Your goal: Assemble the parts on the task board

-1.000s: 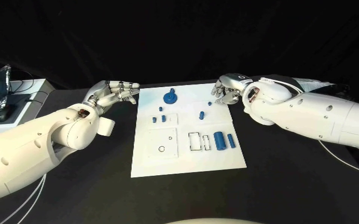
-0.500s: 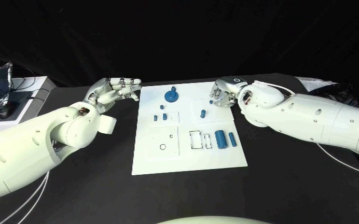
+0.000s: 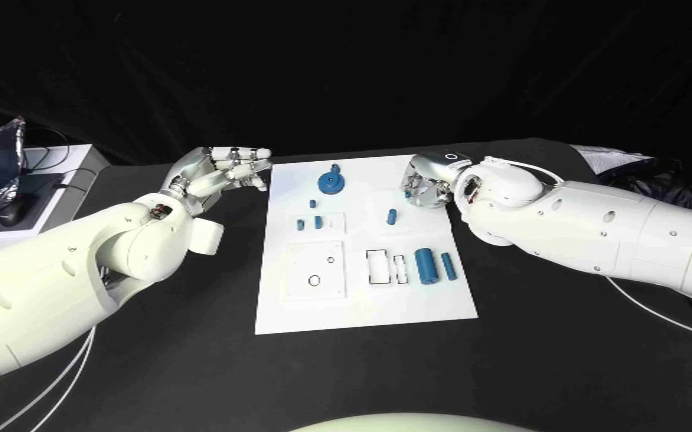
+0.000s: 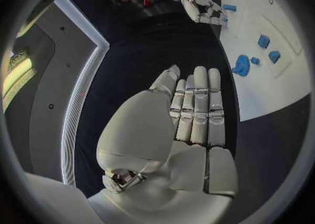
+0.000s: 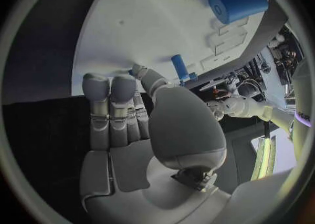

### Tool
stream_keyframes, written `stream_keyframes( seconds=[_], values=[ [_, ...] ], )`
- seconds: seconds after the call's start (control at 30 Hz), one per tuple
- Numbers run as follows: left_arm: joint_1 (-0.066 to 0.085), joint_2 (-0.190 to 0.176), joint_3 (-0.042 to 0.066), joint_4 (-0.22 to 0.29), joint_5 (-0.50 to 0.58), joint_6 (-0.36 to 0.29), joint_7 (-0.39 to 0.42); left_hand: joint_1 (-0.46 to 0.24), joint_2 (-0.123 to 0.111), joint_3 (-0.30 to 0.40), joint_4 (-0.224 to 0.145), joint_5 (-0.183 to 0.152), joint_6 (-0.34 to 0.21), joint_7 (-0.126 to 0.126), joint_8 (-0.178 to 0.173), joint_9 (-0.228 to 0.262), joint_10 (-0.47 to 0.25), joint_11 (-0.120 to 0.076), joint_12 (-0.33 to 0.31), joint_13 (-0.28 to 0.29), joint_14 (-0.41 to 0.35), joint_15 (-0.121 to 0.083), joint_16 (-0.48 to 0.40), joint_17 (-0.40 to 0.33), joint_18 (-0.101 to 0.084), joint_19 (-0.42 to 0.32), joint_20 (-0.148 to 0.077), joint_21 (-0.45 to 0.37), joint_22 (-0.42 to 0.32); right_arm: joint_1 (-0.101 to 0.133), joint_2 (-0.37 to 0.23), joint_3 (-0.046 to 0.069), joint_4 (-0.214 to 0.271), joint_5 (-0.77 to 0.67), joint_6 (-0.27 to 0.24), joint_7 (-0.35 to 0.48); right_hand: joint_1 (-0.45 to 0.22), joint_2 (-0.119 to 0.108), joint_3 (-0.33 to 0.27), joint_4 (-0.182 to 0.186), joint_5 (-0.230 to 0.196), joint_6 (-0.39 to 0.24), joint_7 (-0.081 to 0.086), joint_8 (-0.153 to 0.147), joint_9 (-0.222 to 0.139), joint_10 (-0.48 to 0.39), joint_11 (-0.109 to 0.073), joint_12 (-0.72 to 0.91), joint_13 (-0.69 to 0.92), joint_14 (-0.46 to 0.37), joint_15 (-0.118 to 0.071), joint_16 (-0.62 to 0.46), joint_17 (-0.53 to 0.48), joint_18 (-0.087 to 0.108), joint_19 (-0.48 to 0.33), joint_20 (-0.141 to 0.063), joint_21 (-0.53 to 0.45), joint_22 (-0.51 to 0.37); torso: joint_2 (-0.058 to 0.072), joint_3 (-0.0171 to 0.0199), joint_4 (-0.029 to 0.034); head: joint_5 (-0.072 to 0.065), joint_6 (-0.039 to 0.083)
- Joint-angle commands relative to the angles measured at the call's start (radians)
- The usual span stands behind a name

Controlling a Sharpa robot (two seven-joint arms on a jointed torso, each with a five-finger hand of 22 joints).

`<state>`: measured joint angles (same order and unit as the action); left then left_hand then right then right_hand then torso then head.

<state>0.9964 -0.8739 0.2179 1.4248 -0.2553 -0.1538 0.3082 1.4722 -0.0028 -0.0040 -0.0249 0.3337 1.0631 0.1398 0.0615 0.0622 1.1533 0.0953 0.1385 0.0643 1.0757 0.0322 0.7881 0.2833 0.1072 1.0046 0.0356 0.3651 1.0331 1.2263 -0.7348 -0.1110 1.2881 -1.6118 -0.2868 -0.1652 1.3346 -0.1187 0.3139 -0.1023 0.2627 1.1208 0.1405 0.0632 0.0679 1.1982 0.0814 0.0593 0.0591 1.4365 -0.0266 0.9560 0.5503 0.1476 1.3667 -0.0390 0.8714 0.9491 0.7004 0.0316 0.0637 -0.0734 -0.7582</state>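
The white task board [image 3: 361,304] lies mid-table. On it are a blue gear [image 3: 330,184] at the far end, three small blue parts [image 3: 309,223] at the left, a blue peg [image 3: 391,217], a thick blue cylinder [image 3: 426,265] and a slim blue piece [image 3: 449,265]. My left hand [image 3: 224,174] hovers off the board's far left corner, fingers straight and side by side [image 4: 193,111], holding nothing. My right hand [image 3: 423,184] is at the far right corner, fingertips [image 5: 110,88] at the board's edge [image 5: 151,19], nothing held. The right wrist view shows the peg [image 5: 179,67] and cylinder [image 5: 238,2].
Outlined slots [image 3: 378,267] and a round recess [image 3: 315,280] mark the board's near half. A white box with cables [image 3: 41,174] stands at the table's far left. Black tabletop surrounds the board on both sides.
My right hand has edged inward over the board's far right corner. The left hand has barely moved, and the parts lie as before.
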Motion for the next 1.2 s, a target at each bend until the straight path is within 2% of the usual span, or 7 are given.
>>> stream_keyframes(
  seconds=[0.03, 0.3, 0.4, 0.7, 0.87, 1.0, 1.2],
  values=[
    [-0.001, 0.002, 0.001, 0.002, 0.01, 0.01, 0.006, 0.004, 0.009, -0.005, -0.001, 0.005, 0.005, 0.003, 0.003, 0.001, 0.006, 0.0, -0.006, -0.001, 0.006, -0.001, -0.006, 0.001, -0.011, 0.008, 0.001, -0.004, 0.001, -0.005, 0.007, -0.003, -0.006, 0.003, 0.029, 0.016, -0.009, 0.008, 0.036, 0.006, -0.008, 0.008, -0.002, -0.002, 0.001, -0.007, -0.001, 0.0, 0.0, -0.008, 0.003, 0.008, -0.002, 0.021, 0.009, 0.003, -0.008, 0.009, 0.0, 0.0003, 0.0007, 0.001, -0.001],
    [0.0, 0.001, 0.001, 0.003, 0.008, 0.005, -0.002, 0.008, 0.012, -0.003, -0.004, 0.005, 0.005, 0.004, 0.003, 0.001, 0.006, 0.001, -0.006, -0.001, 0.007, 0.0, -0.009, 0.002, -0.01, 0.007, 0.0, -0.003, 0.008, -0.009, 0.024, -0.004, -0.022, 0.01, 0.04, 0.019, -0.021, 0.04, 0.102, 0.025, -0.023, 0.029, -0.008, 0.0, 0.004, -0.008, -0.002, -0.001, 0.0, -0.009, 0.002, 0.015, -0.005, 0.021, 0.013, 0.003, -0.022, 0.036, 0.001, -0.0002, -0.0002, 0.002, -0.003],
    [0.0, 0.001, 0.001, 0.002, 0.007, 0.004, -0.005, 0.009, 0.012, -0.002, -0.005, 0.006, 0.006, 0.004, 0.003, 0.001, 0.006, 0.0, -0.006, -0.001, 0.006, -0.001, -0.01, 0.003, -0.01, 0.007, 0.0, -0.003, 0.009, -0.01, 0.03, -0.004, -0.03, 0.011, 0.044, 0.017, -0.026, 0.039, 0.111, 0.028, -0.025, 0.036, -0.01, 0.0, 0.005, -0.007, -0.003, 0.0, 0.0, -0.01, 0.001, 0.016, -0.007, 0.021, 0.016, 0.003, -0.029, 0.046, 0.001, 0.0, 0.0, 0.002, -0.004],
    [0.0, 0.001, 0.001, 0.001, -0.001, 0.002, -0.013, 0.012, 0.013, 0.001, -0.01, 0.007, 0.007, 0.004, 0.003, 0.001, 0.005, 0.001, -0.007, -0.001, 0.006, -0.001, -0.012, 0.004, -0.009, 0.005, 0.0, -0.002, 0.018, -0.012, 0.033, -0.005, -0.036, 0.004, 0.06, 0.011, -0.02, 0.047, 0.104, 0.023, -0.024, 0.075, -0.024, 0.004, 0.012, 0.02, -0.013, 0.0, 0.0, -0.009, -0.004, 0.02, -0.009, 0.015, 0.026, -0.001, -0.025, 0.077, 0.001, 0.0002, -0.0014, 0.002, -0.008],
    [0.0, 0.001, 0.001, 0.001, -0.003, 0.001, -0.014, 0.011, 0.014, 0.004, -0.014, 0.007, 0.007, 0.004, 0.003, 0.001, 0.005, 0.001, -0.007, -0.001, 0.006, -0.001, -0.013, 0.005, -0.009, 0.004, 0.0, -0.002, 0.026, -0.013, 0.03, -0.005, -0.028, -0.002, 0.055, 0.006, -0.006, 0.064, 0.096, 0.009, -0.006, 0.108, -0.035, 0.009, 0.024, 0.048, -0.023, -0.001, 0.0, -0.007, -0.012, 0.027, -0.006, 0.006, 0.034, -0.007, 0.003, 0.109, 0.0, 0.0014, -0.0016, 0.003, -0.009],
    [0.0, 0.001, 0.001, 0.0, -0.005, 0.0, -0.014, 0.011, 0.014, 0.004, -0.014, 0.007, 0.007, 0.004, 0.003, 0.001, 0.005, 0.001, -0.007, -0.001, 0.006, -0.001, -0.013, 0.005, -0.009, 0.004, 0.0, -0.002, 0.026, -0.014, 0.026, -0.005, -0.021, -0.007, 0.026, -0.004, -0.007, 0.082, 0.098, -0.012, -0.017, 0.109, -0.035, 0.004, 0.043, 0.054, -0.025, -0.001, 0.0, -0.009, -0.013, 0.035, -0.002, 0.0, 0.037, -0.013, 0.014, 0.14, 0.0, 0.0015, -0.0017, 0.004, -0.009],
    [-0.001, 0.001, 0.001, -0.002, -0.032, -0.004, -0.012, 0.013, 0.014, 0.012, -0.023, 0.009, 0.007, 0.005, 0.003, 0.001, 0.005, 0.001, -0.008, -0.002, 0.007, -0.001, -0.014, 0.007, -0.008, 0.002, -0.001, 0.001, 0.041, -0.015, 0.02, -0.005, -0.011, -0.014, -0.066, -0.03, -0.019, 0.081, 0.12, -0.028, -0.021, 0.111, -0.035, 0.004, 0.062, 0.061, -0.027, -0.001, 0.0, -0.009, -0.014, 0.044, 0.001, -0.003, 0.045, -0.014, 0.025, 0.175, 0.0, 0.0016, -0.0008, 0.004, -0.009]
  ],
)
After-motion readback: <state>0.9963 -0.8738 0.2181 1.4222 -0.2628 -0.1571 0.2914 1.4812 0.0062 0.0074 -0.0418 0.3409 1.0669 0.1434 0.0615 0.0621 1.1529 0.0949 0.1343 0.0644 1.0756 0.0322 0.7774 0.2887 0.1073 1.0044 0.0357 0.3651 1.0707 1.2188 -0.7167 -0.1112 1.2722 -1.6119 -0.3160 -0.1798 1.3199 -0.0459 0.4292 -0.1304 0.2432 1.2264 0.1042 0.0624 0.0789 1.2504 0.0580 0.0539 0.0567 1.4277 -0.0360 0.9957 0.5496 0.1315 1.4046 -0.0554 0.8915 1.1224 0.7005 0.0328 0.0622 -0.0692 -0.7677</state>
